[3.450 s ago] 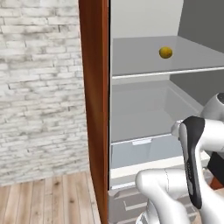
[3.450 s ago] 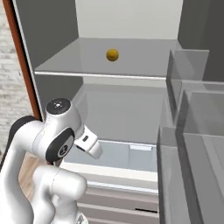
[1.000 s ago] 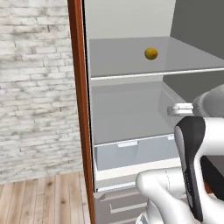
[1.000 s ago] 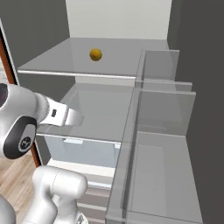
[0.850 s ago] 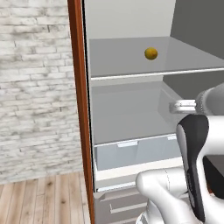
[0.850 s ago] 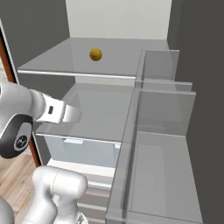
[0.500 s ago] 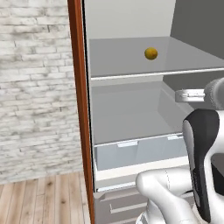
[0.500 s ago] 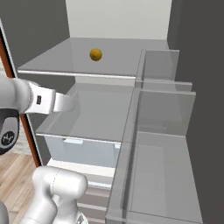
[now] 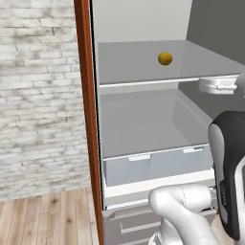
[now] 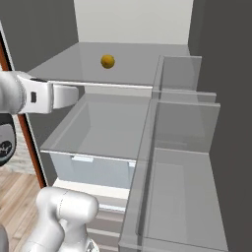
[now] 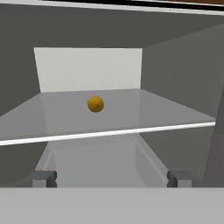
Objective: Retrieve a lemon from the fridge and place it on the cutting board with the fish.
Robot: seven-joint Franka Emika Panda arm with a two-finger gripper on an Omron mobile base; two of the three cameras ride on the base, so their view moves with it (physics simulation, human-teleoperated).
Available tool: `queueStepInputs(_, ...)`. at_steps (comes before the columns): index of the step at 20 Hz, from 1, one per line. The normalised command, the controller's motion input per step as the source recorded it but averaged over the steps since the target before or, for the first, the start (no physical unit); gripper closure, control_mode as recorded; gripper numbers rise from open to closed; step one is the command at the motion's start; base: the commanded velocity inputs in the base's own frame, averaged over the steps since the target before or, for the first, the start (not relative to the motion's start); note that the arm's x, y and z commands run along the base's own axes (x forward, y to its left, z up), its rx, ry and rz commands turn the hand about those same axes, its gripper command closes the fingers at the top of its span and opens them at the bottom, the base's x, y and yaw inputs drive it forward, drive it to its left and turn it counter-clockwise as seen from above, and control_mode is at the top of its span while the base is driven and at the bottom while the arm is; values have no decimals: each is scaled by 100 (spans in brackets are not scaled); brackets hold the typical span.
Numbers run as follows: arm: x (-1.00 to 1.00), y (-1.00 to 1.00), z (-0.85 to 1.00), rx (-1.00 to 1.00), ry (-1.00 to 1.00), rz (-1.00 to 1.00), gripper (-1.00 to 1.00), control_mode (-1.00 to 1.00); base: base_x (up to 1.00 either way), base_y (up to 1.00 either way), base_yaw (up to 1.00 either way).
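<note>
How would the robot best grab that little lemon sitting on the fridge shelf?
Probably around its middle, coming straight in from the open front of the fridge. The lemon is small and round, so any opposite pair of sides should do, and it sits alone on the shelf with free space either side. The gripper is open and already faces it, wide enough to straddle it.

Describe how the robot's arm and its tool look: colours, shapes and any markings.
The arm is glossy white, built of rounded tubular links, with a black cover at one joint. A white wrist link carries a small dark square mark. The tool's fingers are small, boxy and light grey.
</note>
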Motion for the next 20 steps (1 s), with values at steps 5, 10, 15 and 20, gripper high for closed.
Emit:
queueStepInputs(5,18,0,57,0,-25,10,-100,-100,0,0,0)
queueStepInputs(10,15,-8,7,1,-2,1,-100,-100,0,0,0)
queueStepInputs(15,6,-5,0,0,1,0,-100,-100,0,0,0)
queueStepInputs(20,14,0,-4,0,2,0,-100,-100,0,0,0)
